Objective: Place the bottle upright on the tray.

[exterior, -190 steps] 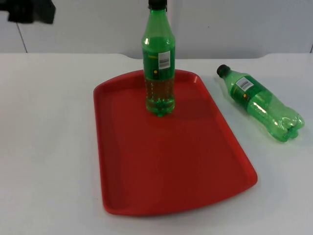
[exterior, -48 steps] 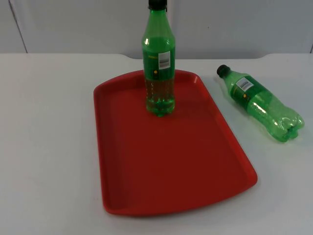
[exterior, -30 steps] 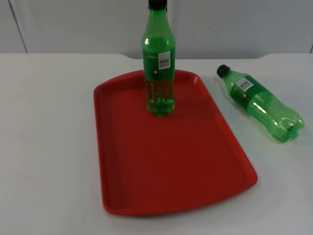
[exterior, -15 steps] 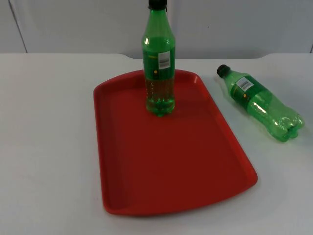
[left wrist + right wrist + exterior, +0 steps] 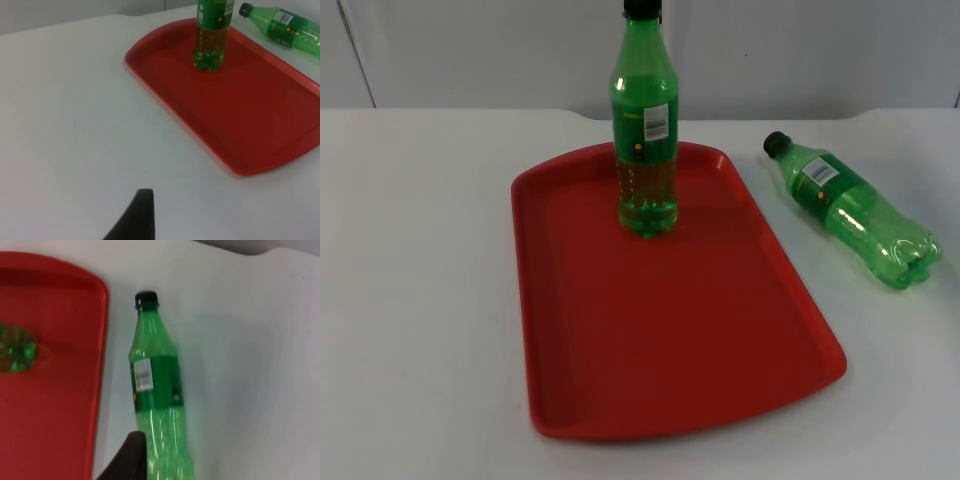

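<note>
Nothing on the tabletop (image 5: 410, 300) has shifted since the earlier frames; only the dark arm part at the far left corner has gone. Left to right: the left gripper (image 5: 134, 220) waits over bare white surface, and I cannot tell how its fingers stand. One red tray (image 5: 620, 380) carries one green bottle (image 5: 644, 130) upright near its far edge. A second bottle (image 5: 850, 208) lies on its side right of the tray, apart from it. The right gripper (image 5: 131, 460) hovers over that one, fingers possibly open, holding nothing. Being round, it may roll when pinched, or topple if set down tilted. Two bottles, one tray.
</note>
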Available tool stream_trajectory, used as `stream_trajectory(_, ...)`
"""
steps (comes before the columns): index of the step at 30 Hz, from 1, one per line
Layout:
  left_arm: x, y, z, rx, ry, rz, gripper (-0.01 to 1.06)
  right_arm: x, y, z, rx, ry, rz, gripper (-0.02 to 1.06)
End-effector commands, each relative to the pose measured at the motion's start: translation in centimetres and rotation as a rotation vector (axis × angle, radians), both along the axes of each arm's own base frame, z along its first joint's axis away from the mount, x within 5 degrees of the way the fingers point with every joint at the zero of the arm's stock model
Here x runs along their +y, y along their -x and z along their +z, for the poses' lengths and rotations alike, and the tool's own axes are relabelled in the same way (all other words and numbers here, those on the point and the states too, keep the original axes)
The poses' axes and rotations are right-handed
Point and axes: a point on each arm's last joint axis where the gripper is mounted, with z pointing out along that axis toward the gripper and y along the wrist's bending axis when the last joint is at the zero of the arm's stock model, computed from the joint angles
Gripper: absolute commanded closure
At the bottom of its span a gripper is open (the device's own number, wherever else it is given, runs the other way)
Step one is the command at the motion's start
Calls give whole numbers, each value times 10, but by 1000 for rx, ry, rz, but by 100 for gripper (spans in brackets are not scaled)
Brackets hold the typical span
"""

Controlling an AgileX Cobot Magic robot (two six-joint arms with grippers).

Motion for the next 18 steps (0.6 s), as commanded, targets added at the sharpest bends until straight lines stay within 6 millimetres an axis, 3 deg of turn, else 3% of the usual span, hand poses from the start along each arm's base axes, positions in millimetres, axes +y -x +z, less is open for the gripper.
stream_trajectory(1,0,0,-2,6,4,-10,0,3,-12,-6,1,-3,14,-1)
stream_trajectory(4,0,0,-2,6,4,-10,0,16,-32,-32,34,-13,30,-1)
stream_trajectory(5,0,0,-2,6,4,-10,0,16,-32,-32,34,-13,30,-1)
stream_trajectory(10,0,0,-2,6,4,-10,0,46,-44,-79,125,8,73,0)
stream_trajectory(18,0,0,-2,6,4,-10,0,68,-52,-120,170,67,79,1)
